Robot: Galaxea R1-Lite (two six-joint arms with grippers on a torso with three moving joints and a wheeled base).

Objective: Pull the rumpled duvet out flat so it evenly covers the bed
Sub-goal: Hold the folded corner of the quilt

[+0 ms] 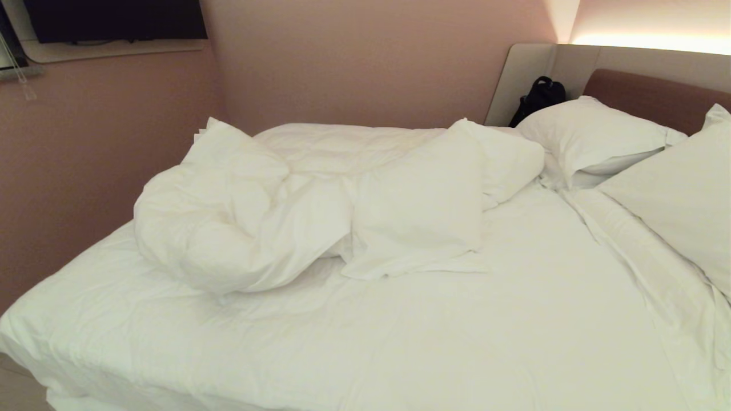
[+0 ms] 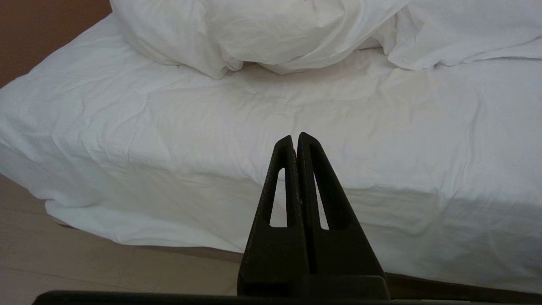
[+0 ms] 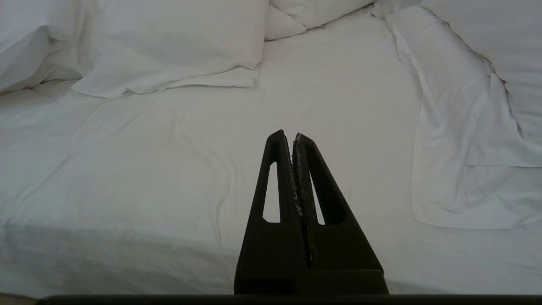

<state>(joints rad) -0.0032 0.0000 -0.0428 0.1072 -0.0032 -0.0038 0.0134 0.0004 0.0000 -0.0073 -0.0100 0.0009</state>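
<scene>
The large puffy white duvet [image 1: 245,217] lies bunched in a rumpled heap toward the far side of the wide low white-sheeted bed [image 1: 400,342], nearer the foot corner by the pink wall, with one flap folded over toward the middle of the mattress. Most of the near half of the thin white sheet lies bare. Two plump white rectangular pillows [image 1: 594,140] lean at the head end against the padded brown headboard [image 1: 657,94], and a dark bag [image 1: 539,98] sits in the far corner behind them.

Neither arm shows from the head. The left tool [image 2: 295,137] hangs off the near edge of the bed, pointing at the sheet below the heap, its two black fingers pressed together on nothing. The right tool [image 3: 288,135] is likewise pressed together and empty, aimed over the near edge toward the middle of the mattress.

The pull appears not yet begun; this looks like the opening step, facing the bed before reaching. The next move probably calls for spreading a tool, reaching across to the nearest duvet edge or corner, and pinching a firm fold of the thick fabric before drawing it toward the near edge
</scene>
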